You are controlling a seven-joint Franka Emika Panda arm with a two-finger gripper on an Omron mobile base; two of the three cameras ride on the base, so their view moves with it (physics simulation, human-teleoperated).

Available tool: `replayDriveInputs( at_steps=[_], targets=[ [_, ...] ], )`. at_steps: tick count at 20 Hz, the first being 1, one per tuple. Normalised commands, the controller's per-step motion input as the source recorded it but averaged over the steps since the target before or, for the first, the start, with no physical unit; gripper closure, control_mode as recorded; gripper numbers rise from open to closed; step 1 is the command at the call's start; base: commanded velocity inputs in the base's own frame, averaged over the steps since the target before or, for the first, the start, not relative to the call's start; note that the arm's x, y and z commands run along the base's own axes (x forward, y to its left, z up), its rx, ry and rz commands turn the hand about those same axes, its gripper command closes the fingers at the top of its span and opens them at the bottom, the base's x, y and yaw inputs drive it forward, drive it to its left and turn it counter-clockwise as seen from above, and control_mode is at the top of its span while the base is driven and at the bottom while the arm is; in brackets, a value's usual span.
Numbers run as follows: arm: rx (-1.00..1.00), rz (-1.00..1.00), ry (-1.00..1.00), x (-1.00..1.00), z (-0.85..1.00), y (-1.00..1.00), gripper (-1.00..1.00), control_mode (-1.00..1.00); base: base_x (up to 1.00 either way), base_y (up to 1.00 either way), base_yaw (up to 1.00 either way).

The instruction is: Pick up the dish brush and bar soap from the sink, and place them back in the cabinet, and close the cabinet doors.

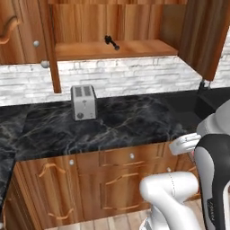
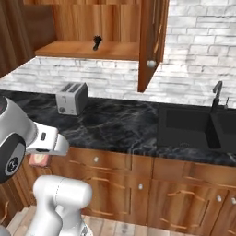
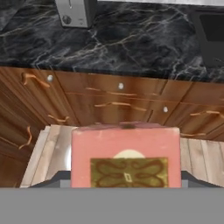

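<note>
Hand view: gripper (image 3: 126, 186) clamped on the bar soap (image 3: 126, 155).
Counter edge at 12 o'clock; dish brush (image 1: 111, 42) on cabinet (image 1: 117, 48) shelf.

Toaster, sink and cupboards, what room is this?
Most likely a kitchen: a toaster stands on the black marble counter, a sink with a faucet is set into it, and a wooden cabinet hangs open above.

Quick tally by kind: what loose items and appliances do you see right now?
Dish brush: 1, on the cabinet shelf
Bar soap: 1, in the gripper
Toaster: 1, on the counter
Total: 3
</note>
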Motion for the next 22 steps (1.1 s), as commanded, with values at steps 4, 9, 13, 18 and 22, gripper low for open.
replayDriveInputs(
  at_steps=[4,9,13,18,22],
  targets=[
    [0.0,0.0,0.0,0.0,0.0,0.0,1.0,1.0,0.49,0.39,0.0],
    [0.0,0.0,0.0,0.0,0.0,0.0,1.0,1.0,0.5,0.4,0.0],
    [0.0,0.0,0.0,0.0,0.0,0.0,1.0,1.0,0.46,0.15,0.0],
    [0.0,0.0,0.0,0.0,0.0,0.0,1.0,1.0,0.36,-0.01,0.0],
    [0.0,0.0,0.0,0.0,0.0,0.0,1.0,1.0,0.26,-0.04,0.0]
  ],
)
